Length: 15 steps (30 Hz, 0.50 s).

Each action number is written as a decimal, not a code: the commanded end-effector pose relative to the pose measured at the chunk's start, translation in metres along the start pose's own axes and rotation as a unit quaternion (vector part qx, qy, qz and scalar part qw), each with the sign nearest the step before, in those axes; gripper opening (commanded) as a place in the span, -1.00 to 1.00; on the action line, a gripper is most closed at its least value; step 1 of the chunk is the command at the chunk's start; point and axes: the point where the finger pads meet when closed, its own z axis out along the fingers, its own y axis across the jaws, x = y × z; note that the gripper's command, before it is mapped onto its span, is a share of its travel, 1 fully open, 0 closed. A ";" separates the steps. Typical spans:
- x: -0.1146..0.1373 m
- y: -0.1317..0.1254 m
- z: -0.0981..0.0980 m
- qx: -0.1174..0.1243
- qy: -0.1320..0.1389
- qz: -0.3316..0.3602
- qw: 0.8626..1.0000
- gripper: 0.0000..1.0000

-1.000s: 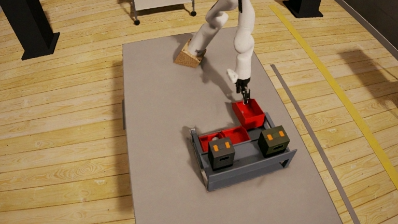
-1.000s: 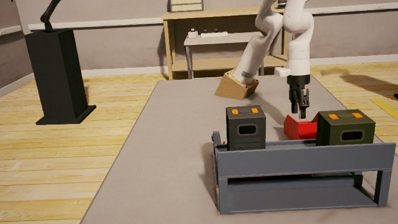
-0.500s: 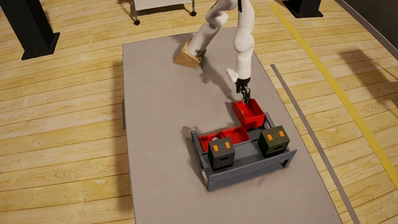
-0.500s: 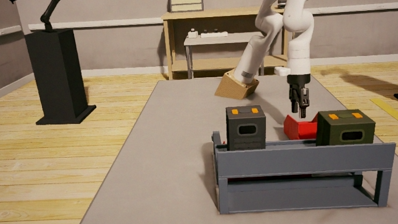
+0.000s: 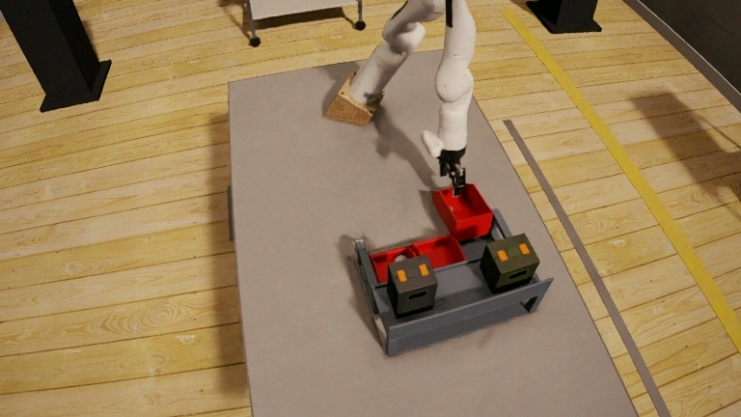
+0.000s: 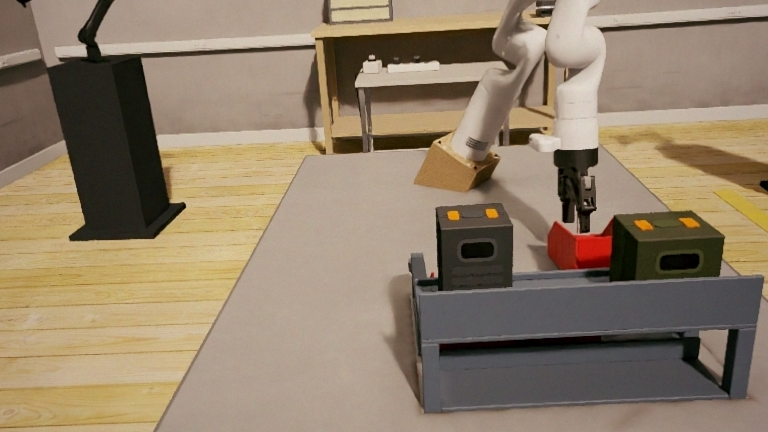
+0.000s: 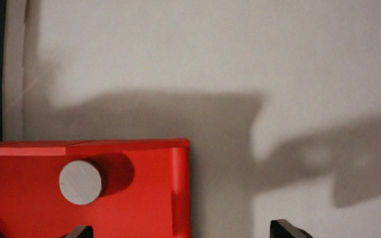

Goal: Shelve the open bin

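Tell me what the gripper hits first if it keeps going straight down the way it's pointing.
Most likely the side wall of the red bin: the open gripper points down astride it, one finger over the bin's inside, the other over the table. Depth is uncertain.

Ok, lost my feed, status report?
End effector open, empty, straddling wall of red bin. Bin on table, grey part inside. Shelf gap unfilled; low board above.
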 end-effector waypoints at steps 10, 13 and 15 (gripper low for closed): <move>-0.001 0.000 0.010 0.000 0.000 -0.001 1.000 1.00; -0.001 0.000 0.010 0.000 0.000 -0.001 1.000 1.00; -0.001 0.000 0.010 0.000 0.000 -0.001 1.000 1.00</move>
